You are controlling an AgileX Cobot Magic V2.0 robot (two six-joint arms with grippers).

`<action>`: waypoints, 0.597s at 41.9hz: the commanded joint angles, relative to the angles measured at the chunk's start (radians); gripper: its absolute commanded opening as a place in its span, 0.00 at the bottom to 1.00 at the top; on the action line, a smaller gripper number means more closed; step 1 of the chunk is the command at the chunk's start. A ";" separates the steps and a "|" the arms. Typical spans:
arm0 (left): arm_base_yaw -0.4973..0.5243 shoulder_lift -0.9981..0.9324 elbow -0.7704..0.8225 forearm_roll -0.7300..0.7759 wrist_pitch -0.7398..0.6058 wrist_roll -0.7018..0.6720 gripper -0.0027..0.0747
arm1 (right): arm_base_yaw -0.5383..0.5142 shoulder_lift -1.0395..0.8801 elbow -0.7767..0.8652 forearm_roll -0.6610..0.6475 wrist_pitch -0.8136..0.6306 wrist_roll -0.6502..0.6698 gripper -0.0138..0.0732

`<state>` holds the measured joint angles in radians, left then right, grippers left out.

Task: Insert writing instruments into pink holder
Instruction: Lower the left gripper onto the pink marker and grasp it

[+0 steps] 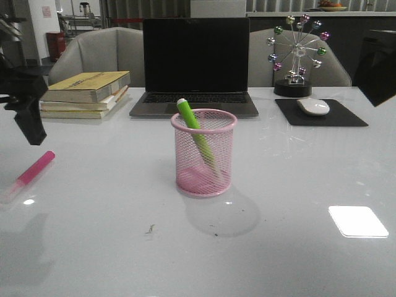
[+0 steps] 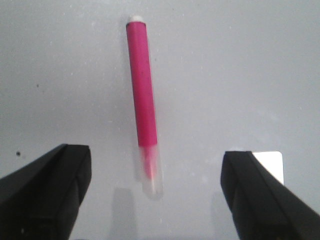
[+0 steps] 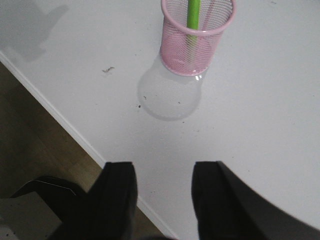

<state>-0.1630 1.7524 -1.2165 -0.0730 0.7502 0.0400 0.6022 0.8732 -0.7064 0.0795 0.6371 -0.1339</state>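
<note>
Front view: the lime green chunky marker (image 1: 197, 140) leans inside the pink wire-mesh cylindrical holder (image 1: 204, 153) at centre; the bright pink chunky marker (image 1: 28, 176) lies flat on the white surface (image 1: 297, 179) at lower left.

Left wrist view: the left pincer (image 2: 156, 192) is open, above the pink marker's clear end; closing there risks slipping or rolling.

Right wrist view: the right pincer (image 3: 162, 192) is open and empty at the bottom, well apart from the holder.

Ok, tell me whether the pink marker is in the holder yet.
Out. The pink marker lies flat on the table, left of the pink holder, below the open left gripper's fingers.
</note>
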 commanded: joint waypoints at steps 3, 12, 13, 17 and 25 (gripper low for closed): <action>0.003 0.070 -0.124 0.001 -0.033 -0.008 0.79 | -0.003 -0.008 -0.028 -0.009 -0.055 -0.004 0.61; 0.003 0.183 -0.229 0.021 -0.016 -0.027 0.79 | -0.003 -0.008 -0.028 -0.009 -0.055 -0.004 0.61; 0.003 0.193 -0.239 0.022 -0.016 -0.027 0.78 | -0.003 -0.008 -0.028 -0.009 -0.055 -0.004 0.61; 0.003 0.235 -0.276 0.023 -0.014 -0.045 0.78 | -0.003 -0.008 -0.028 -0.009 -0.055 -0.004 0.61; 0.003 0.285 -0.322 0.026 0.000 -0.069 0.78 | -0.003 -0.008 -0.028 -0.009 -0.055 -0.004 0.61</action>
<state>-0.1624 2.0767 -1.4932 -0.0477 0.7572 -0.0106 0.6022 0.8732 -0.7064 0.0778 0.6376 -0.1319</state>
